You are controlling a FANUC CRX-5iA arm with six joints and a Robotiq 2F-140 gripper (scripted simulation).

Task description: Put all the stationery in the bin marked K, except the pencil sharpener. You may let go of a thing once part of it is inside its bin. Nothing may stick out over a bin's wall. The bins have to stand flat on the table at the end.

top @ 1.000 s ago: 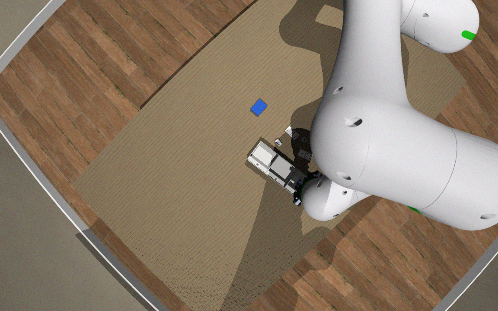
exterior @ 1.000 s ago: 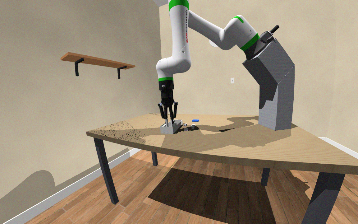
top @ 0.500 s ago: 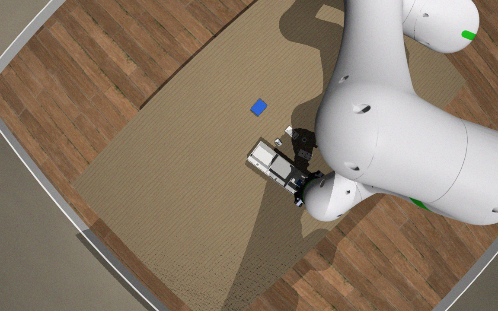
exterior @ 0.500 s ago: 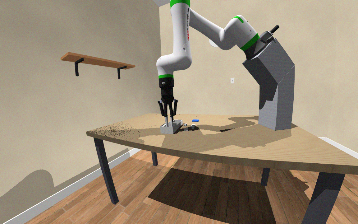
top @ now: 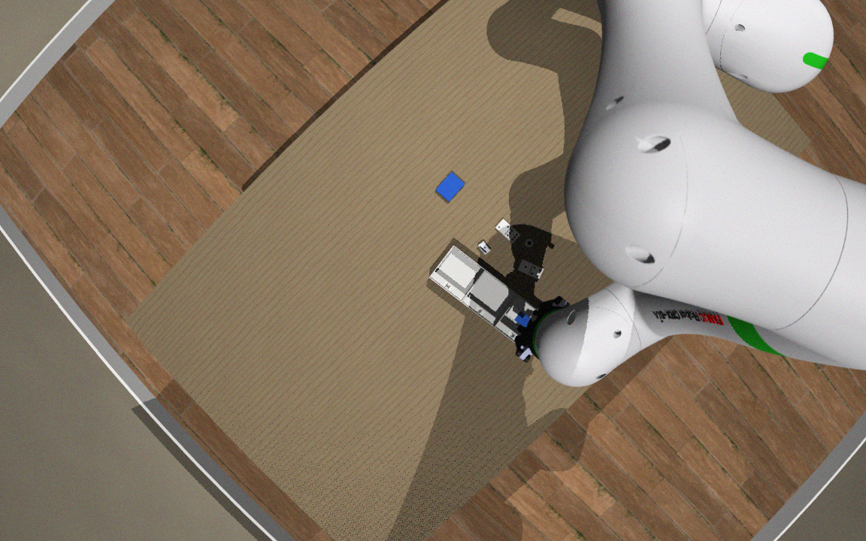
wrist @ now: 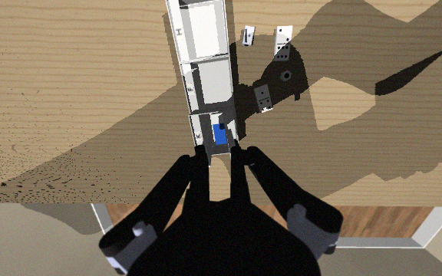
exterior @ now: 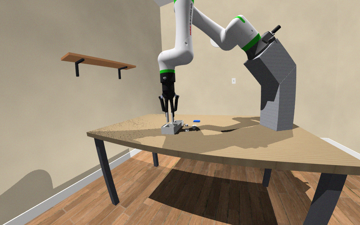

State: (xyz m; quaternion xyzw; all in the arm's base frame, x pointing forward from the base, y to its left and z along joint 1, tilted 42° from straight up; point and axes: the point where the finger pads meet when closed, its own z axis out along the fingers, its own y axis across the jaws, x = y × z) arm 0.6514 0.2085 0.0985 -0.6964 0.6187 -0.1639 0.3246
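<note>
Okay, so my pincer [top: 525,325] [exterior: 169,122] [wrist: 219,137] is slightly open with nothing in it, right above bin K [top: 504,329] [exterior: 167,130] [wrist: 198,132]. The small blue block [top: 522,318] [wrist: 219,135] is sitting inside bin K, underneath my pincer.

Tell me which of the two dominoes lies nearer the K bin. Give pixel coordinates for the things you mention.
The domino [top: 529,270] [wrist: 263,98] wholly in shadow, one and four pips; the other [top: 507,230] [wrist: 283,43] is partly sunlit, farther off.

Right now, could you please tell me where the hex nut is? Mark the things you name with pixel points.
In the wrist view, the hex nut [top: 525,243] [wrist: 282,75] lies in shadow on the table, right of bin F [top: 476,307] [wrist: 192,100], just below the far domino [top: 503,225] [wrist: 283,34] and up and right from the nearer domino [top: 528,269] [wrist: 262,96].
</note>
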